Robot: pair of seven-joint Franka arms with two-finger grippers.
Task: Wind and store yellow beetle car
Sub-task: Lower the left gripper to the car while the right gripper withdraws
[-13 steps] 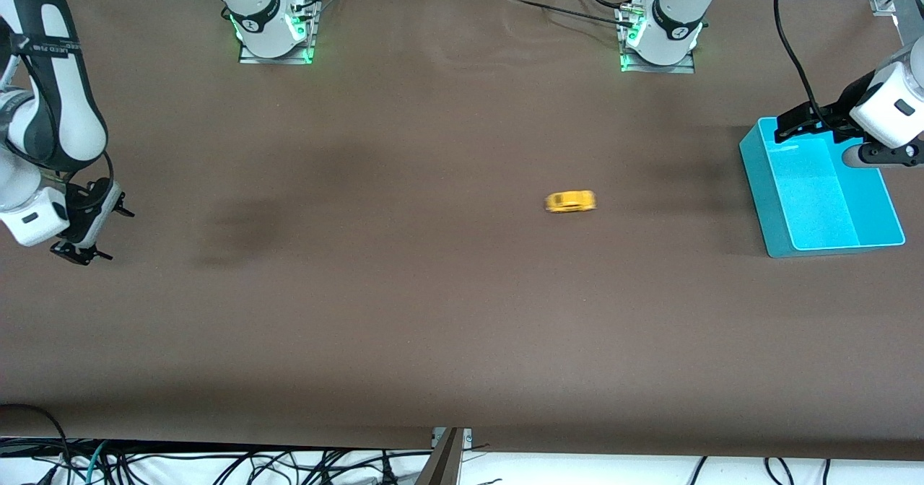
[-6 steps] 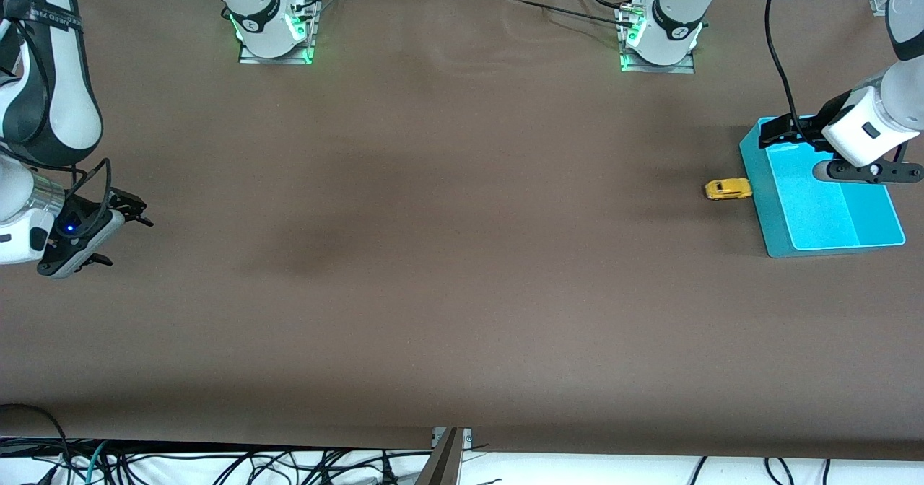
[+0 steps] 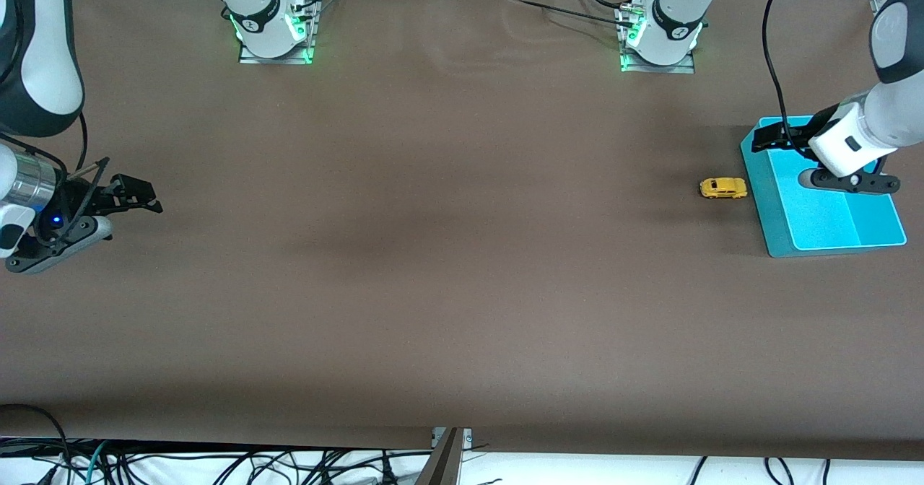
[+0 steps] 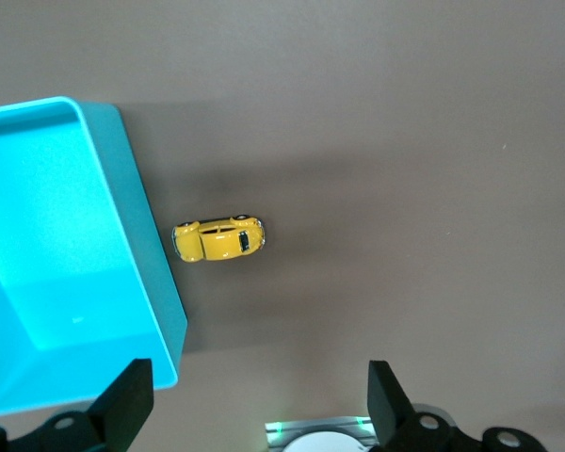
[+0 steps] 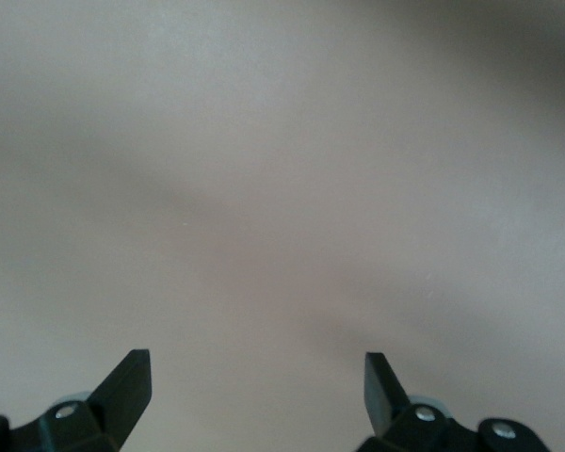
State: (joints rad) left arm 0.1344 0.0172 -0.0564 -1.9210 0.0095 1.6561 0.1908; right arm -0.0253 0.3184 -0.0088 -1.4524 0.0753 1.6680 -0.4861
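Right gripper (image 3: pixel 133 195) hangs over bare brown table cloth (image 3: pixel 433 254) at the right arm's end of the table, well apart from the turquoise rectangular plastic bin (image 3: pixel 765 211); its two black fingers are spread wide with nothing between them, and the right wrist view shows only cloth between the fingertips (image 5: pixel 122 381). Centre of the table: nothing but the cloth. Toward the left arm's end, the tiny bright yellow beetle-shaped toy car (image 3: pixel 723 188) stands on its wheels on the cloth, just beside the bin's long outer wall and outside the bin. In the left wrist view the car (image 4: pixel 218 239) lies crosswise to that wall, one end close against it; whether it touches the wall cannot be told. The bin (image 4: pixel 151 273) sits flat on the cloth with its open top up, light turquoise floor visible. Left gripper (image 3: pixel 766 138) is up in the air over the bin's corner nearest the left arm's base, fingers (image 4: pixel 122 400) parted wide and holding nothing; the car shows between the fingertips in the wrist view, lower down on the table.
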